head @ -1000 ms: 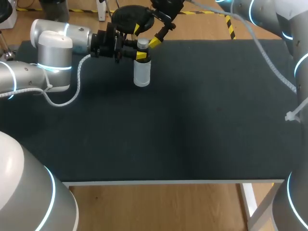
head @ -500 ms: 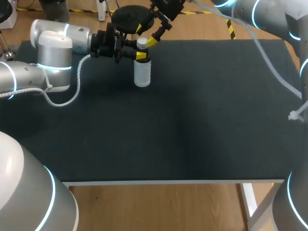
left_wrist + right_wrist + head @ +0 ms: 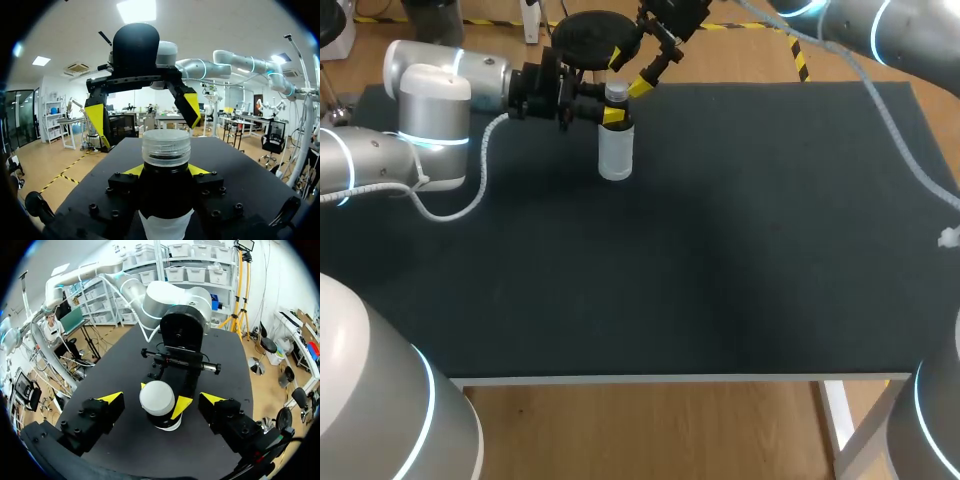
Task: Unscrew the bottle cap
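Left end effector (image 3: 611, 107), upper left of the head view, is clamping the bottle (image 3: 615, 152) by its neck, upright on the surface (image 3: 740, 250). Just right, the right end effector (image 3: 630, 72) is hovering over the cap (image 3: 616, 92), fingers apart. I'd be centering it, dropping straight down, then squeezing firmly before twisting.

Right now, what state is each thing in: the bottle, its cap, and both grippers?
bottle: upright on the table, held at the neck.
cap: on the bottle; how tight, cannot tell.
left gripper: shut on the bottle's neck, just under the cap.
right gripper: open, spread to either side of the cap, clear of it.
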`<state>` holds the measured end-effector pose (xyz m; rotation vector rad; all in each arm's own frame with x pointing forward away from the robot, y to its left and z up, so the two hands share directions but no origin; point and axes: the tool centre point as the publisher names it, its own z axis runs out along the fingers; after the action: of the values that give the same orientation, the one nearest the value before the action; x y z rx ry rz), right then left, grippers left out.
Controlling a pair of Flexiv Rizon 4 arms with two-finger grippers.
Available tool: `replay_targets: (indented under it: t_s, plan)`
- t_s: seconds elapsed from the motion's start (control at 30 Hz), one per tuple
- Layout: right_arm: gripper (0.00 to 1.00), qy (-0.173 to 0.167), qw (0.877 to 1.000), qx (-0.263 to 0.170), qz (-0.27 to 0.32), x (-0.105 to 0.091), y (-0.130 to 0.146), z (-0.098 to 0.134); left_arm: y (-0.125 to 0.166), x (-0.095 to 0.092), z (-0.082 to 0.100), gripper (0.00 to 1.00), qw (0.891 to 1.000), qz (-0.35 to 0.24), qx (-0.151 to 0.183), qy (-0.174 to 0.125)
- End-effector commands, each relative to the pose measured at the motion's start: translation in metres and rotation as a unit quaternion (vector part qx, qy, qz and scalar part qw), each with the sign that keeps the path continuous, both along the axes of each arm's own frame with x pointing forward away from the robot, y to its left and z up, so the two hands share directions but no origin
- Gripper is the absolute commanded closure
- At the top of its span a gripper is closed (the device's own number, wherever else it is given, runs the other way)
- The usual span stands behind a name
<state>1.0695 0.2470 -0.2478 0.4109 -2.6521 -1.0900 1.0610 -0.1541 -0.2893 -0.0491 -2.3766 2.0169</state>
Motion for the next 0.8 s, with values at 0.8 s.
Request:
replay_targets:
  t_s: [0.8]
  plan:
    - [0.00,-0.094,0.988,-0.013,-0.123,-0.006,0.005,-0.007,0.000,0.001,0.000,1.00,1.000,-0.001,0.000,0.000]
